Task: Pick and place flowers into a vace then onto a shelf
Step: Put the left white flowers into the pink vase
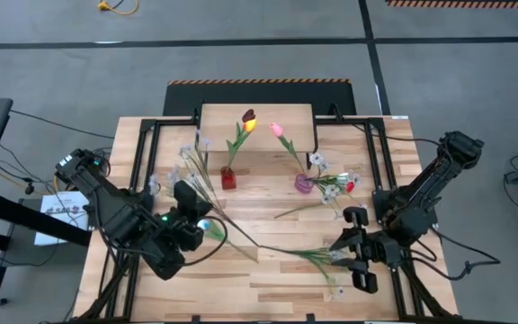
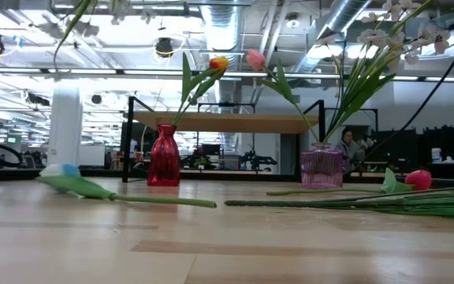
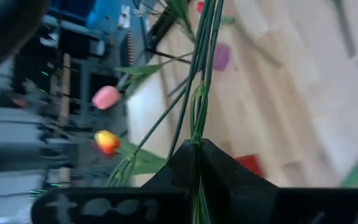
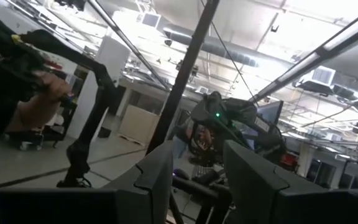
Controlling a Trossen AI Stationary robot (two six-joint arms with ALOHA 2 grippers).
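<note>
My left gripper (image 1: 187,193) hovers above the table's left half, shut on a spray of small white blossoms (image 1: 196,157) on long green stems (image 3: 197,74). My right gripper (image 1: 347,243) is raised over the right half, partly open, and I see nothing between its fingers (image 4: 194,180). Below it, loose flowers (image 1: 317,256) lie flat on the table. A red vase (image 1: 228,178) holds an orange tulip (image 1: 248,121). A purple vase (image 1: 304,183) holds a pink tulip (image 1: 277,130) and white blossoms. The shelf (image 1: 257,126) stands behind both vases. My left gripper pinches the spray's bundled green stems (image 3: 196,144) between its two fingers, several stems together. The stems run on along the fingers toward the table's far edge. The spray is lifted clear of the table, with its blossoms (image 2: 117,8) high in the air.
A long stem with a leaf (image 2: 132,197) lies across the table's middle, and a red tulip (image 2: 418,179) lies to the right of the purple vase. Dark frame rails (image 1: 151,153) run along the table's sides. The near part of the tabletop (image 1: 259,297) is bare wood.
</note>
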